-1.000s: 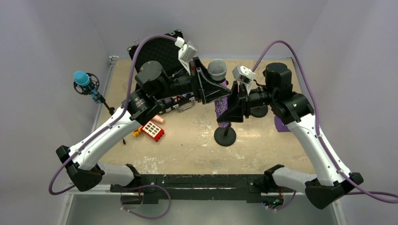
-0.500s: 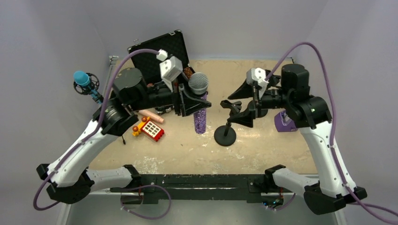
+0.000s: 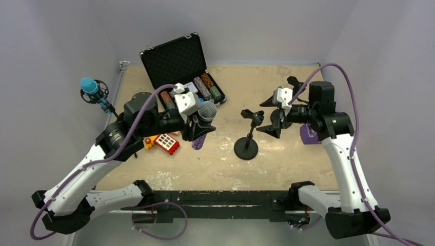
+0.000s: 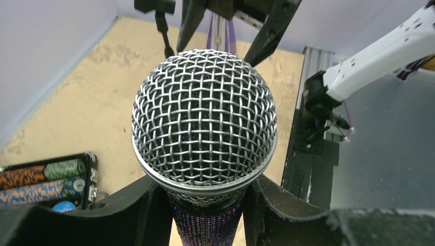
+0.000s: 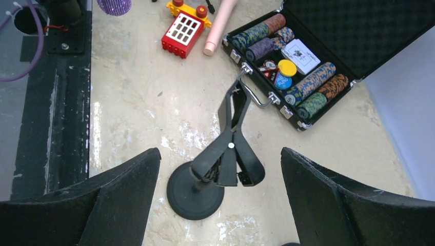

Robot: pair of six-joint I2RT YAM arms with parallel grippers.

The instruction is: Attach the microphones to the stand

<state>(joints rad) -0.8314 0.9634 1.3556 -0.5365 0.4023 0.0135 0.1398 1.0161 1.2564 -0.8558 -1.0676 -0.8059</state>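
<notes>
My left fingers (image 4: 131, 215) are pinched on the glittery purple microphone (image 4: 204, 118), one pad on each side of its handle just below the silver mesh head. It stands head up in my grip, over the tabletop (image 3: 287, 159) and to the left of the stand (image 3: 247, 139), well apart from it. My right fingers (image 5: 123, 200) are spread wide and hold nothing. They hang just to the right of the stand without touching it.

The left wrist view is blocked in the middle by the mesh head, so the overhead view has to place the rest. There the blue microphone (image 3: 90, 86) sits in a ring mount at the far left edge. The right wrist view gives what the overhead one hides under my left arm: the peach-pink microphone (image 5: 220, 23) lying flat between the red block (image 5: 183, 33) and the open black case (image 5: 359, 31). It also shows the stand's clip empty, tipped on its short post above the round base.

The case holds rolls of striped chips (image 5: 313, 77) and a white card box (image 5: 301, 56) (its print is too small for me to read).
</notes>
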